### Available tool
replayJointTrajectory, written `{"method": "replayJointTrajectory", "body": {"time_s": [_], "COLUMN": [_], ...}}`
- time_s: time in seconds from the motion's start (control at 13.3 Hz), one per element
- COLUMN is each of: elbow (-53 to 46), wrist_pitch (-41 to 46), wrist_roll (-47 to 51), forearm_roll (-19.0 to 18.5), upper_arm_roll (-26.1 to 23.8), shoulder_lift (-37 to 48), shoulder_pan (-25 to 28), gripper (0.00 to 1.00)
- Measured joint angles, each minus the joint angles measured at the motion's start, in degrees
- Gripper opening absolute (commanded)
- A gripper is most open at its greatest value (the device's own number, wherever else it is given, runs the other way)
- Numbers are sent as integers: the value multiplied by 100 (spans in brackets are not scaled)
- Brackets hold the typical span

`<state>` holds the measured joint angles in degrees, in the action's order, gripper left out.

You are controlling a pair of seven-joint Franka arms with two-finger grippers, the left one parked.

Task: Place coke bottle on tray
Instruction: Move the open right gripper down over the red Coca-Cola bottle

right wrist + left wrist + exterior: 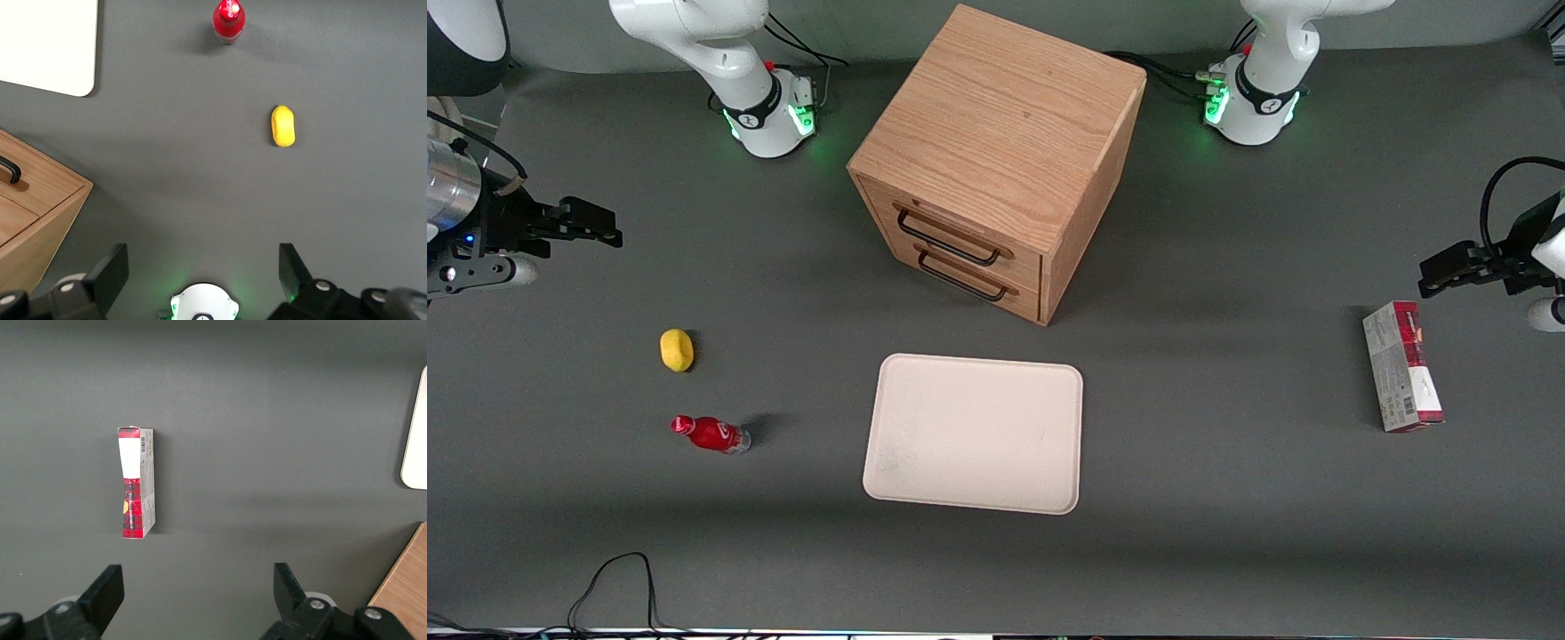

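Observation:
The coke bottle (711, 435) is a tiny red bottle with a red cap and clear base, standing on the grey table toward the working arm's end; it also shows in the right wrist view (228, 20). The cream-white tray (975, 433) lies flat in front of the drawer cabinet, bare; its corner shows in the right wrist view (47, 47). My right gripper (591, 224) (202, 270) hangs open and empty high above the table, farther from the front camera than the bottle and well apart from it.
A yellow lemon-like object (677, 349) (283, 125) lies between the gripper and the bottle. A wooden two-drawer cabinet (996, 160) (33, 213) stands mid-table. A red-and-grey carton (1401, 366) (137, 482) lies toward the parked arm's end. A black cable (614, 587) loops near the front edge.

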<state>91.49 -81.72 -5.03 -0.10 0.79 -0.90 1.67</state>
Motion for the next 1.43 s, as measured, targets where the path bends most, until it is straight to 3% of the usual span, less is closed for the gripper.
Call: {"method": "replayJointTrajectory", "body": {"time_s": [0.53, 1.05, 1.43], "elbow": [-299, -2970, -3218], "wrist_pitch": [-65, -71, -69], "wrist_roll": [0, 95, 193], "forearm_roll": [0, 0, 36], "upper_arm_roll": [6, -1, -9], "shoulder_lift": [-267, -2683, -3005], "shoulder_pan": [-22, -26, -26], "gripper": [100, 100, 100]}}
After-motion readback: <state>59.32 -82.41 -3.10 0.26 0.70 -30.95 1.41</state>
